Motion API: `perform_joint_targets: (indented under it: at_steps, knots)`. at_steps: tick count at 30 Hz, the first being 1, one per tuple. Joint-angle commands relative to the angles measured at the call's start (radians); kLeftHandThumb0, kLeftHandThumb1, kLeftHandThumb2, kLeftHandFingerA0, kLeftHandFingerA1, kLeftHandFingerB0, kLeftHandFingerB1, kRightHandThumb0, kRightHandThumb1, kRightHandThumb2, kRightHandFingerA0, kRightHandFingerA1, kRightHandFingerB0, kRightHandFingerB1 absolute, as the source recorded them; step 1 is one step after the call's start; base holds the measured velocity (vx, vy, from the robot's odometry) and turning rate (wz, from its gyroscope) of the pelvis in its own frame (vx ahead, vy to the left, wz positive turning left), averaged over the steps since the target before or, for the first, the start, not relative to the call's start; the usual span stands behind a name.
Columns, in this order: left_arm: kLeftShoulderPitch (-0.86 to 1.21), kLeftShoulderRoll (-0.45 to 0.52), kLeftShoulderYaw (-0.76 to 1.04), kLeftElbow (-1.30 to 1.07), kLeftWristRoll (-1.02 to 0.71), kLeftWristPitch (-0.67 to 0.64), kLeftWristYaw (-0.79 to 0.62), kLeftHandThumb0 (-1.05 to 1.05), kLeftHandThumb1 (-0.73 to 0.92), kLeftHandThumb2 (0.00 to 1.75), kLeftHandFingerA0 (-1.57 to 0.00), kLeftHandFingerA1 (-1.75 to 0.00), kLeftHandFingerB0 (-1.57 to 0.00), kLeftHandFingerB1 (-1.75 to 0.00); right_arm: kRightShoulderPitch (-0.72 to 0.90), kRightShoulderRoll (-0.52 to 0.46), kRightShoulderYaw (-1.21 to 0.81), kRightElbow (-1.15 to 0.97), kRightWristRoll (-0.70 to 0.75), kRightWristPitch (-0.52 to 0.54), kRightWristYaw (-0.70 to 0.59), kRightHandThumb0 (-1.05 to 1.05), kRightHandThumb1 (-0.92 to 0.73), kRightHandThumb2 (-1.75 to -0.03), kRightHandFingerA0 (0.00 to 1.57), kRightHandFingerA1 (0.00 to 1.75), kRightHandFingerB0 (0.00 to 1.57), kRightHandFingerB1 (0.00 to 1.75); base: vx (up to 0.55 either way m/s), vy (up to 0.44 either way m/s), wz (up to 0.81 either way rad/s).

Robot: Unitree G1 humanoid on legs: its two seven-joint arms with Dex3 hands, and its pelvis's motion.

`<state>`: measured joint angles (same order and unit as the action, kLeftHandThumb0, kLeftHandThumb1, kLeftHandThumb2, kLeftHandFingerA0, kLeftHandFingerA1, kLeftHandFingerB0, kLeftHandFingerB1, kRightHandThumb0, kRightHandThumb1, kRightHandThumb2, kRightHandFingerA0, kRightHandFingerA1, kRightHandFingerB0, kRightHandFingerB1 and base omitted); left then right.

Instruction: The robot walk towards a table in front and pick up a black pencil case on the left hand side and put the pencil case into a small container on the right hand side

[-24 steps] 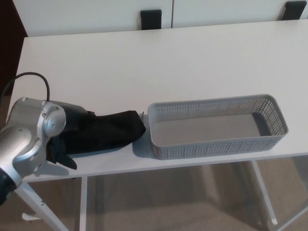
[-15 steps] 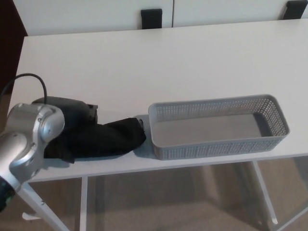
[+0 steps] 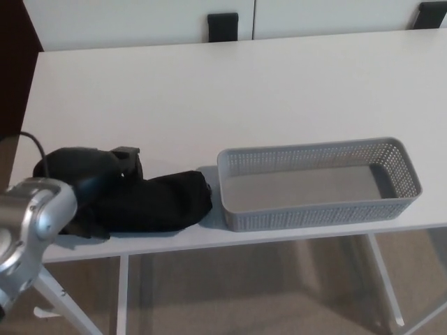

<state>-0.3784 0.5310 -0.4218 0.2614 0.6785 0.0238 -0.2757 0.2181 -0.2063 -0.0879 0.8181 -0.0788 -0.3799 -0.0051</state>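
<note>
One hand (image 3: 87, 171), the left, has slid back along the case (image 3: 157, 204); grip cannot be told. Case rests on table (image 3: 209, 91), beside basket (image 3: 318, 183), unlifted.

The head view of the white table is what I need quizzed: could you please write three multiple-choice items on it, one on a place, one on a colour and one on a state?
1. Where does the black fabric pencil case lie relative to the grey perforated plastic basket?
A. inside it
B. on the white table, at the basket's left end
C. behind it

2. What colour is the basket?
A. grey
B. red
C. blue

3. What does the basket hold?
A. the pencil case
B. nothing visible
C. a stack of books

Answers:
1 B: the case lies on the tabletop by the basket's left wall, with the black left hand on its far end.
2 A: its mesh walls are grey.
3 B: its bare floor shows through.
</note>
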Motion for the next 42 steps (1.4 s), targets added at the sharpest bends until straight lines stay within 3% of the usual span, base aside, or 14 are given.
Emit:
perform_joint_targets:
  at_steps: [1, 3, 5, 11, 20, 27, 30, 34, 38, 40, 42]
  knots:
    - [0.058, 0.019, 0.138, 0.000, -0.108, -0.232, 0.211, 0.01, 0.70, 0.50, -0.57, -1.75, -0.42, -1.54, -0.019, -0.032, 0.000, 0.013, -0.006, 0.004, 0.008, -0.23, -0.67, -0.60, 0.55, 0.44, 0.45, 0.42, 0.00, 0.000, 0.00]
    - [0.044, 0.030, 0.174, -0.002, -0.125, -0.239, 0.196, -0.02, 0.69, 0.51, -0.59, -1.75, -0.43, -1.54, -0.016, -0.032, 0.001, 0.003, -0.002, 0.015, 0.016, -0.23, -0.68, -0.60, 0.54, 0.43, 0.44, 0.42, 0.00, 0.000, 0.00]
    - [0.013, 0.058, 0.224, 0.006, -0.141, -0.247, 0.172, -0.01, 0.65, 0.55, -0.62, -1.75, -0.39, -1.70, -0.011, -0.031, -0.001, -0.004, 0.006, 0.013, 0.026, -0.21, -0.69, -0.60, 0.52, 0.43, 0.43, 0.42, 0.00, 0.000, 0.00]
    - [-0.031, 0.078, 0.308, 0.039, -0.174, -0.263, 0.159, -0.06, 0.64, 0.56, -0.63, -1.75, -0.42, -1.70, -0.009, -0.047, -0.005, 0.000, 0.013, 0.010, 0.046, -0.22, -0.69, -0.60, 0.51, 0.43, 0.43, 0.42, 0.00, 0.000, 0.00]
    - [-0.024, -0.016, 0.314, -0.120, -0.210, -0.148, 0.078, -0.11, 0.67, 0.53, -0.63, -1.75, -0.47, -1.62, -0.005, -0.056, 0.004, -0.008, -0.005, 0.025, 0.036, -0.23, -0.69, -0.60, 0.52, 0.43, 0.43, 0.41, 0.00, 0.000, 0.00]
    - [-0.127, -0.284, 0.195, -0.359, -0.246, 0.167, -0.067, -0.09, 0.66, 0.55, -0.61, -1.75, -0.42, -1.64, -0.003, -0.047, 0.005, -0.002, 0.000, 0.015, 0.038, -0.21, -0.68, -0.60, 0.53, 0.45, 0.46, 0.44, 0.00, 0.000, 0.00]
    - [-0.215, -0.395, 0.137, -0.341, -0.231, 0.227, -0.085, -0.08, 0.68, 0.47, -0.61, -1.75, -0.46, -1.54, -0.018, -0.051, 0.009, -0.008, -0.004, 0.030, 0.043, -0.22, -0.69, -0.60, 0.53, 0.44, 0.44, 0.42, 0.00, 0.000, 0.00]
    - [-0.282, -0.499, 0.074, -0.298, -0.175, 0.272, -0.074, -0.14, 0.63, 0.56, -0.70, -1.75, -0.49, -1.64, -0.006, -0.059, 0.022, -0.037, -0.018, 0.058, 0.046, -0.23, -0.69, -0.60, 0.51, 0.42, 0.43, 0.41, 0.00, 0.000, 0.00]
    - [-0.384, -0.607, 0.034, -0.186, -0.164, 0.301, -0.049, -0.13, 0.63, 0.56, -0.70, -1.75, -0.48, -1.70, -0.020, -0.072, 0.029, -0.041, -0.030, 0.058, 0.037, -0.23, -0.68, -0.60, 0.53, 0.43, 0.45, 0.42, 0.00, 0.000, 0.00]
    - [-0.428, -0.664, -0.017, -0.116, -0.123, 0.317, -0.032, -0.17, 0.64, 0.50, -0.68, -1.74, -0.51, -1.56, -0.014, -0.077, 0.036, -0.043, -0.038, 0.056, 0.035, -0.26, -0.68, -0.60, 0.52, 0.43, 0.46, 0.42, 0.00, 0.000, 0.00]
    - [-0.446, -0.698, -0.042, -0.068, -0.113, 0.310, -0.011, -0.16, 0.64, 0.49, -0.68, -1.74, -0.51, -1.56, -0.011, -0.077, 0.037, -0.047, -0.038, 0.059, 0.033, -0.26, -0.68, -0.60, 0.52, 0.43, 0.47, 0.42, 0.00, 0.000, 0.00]
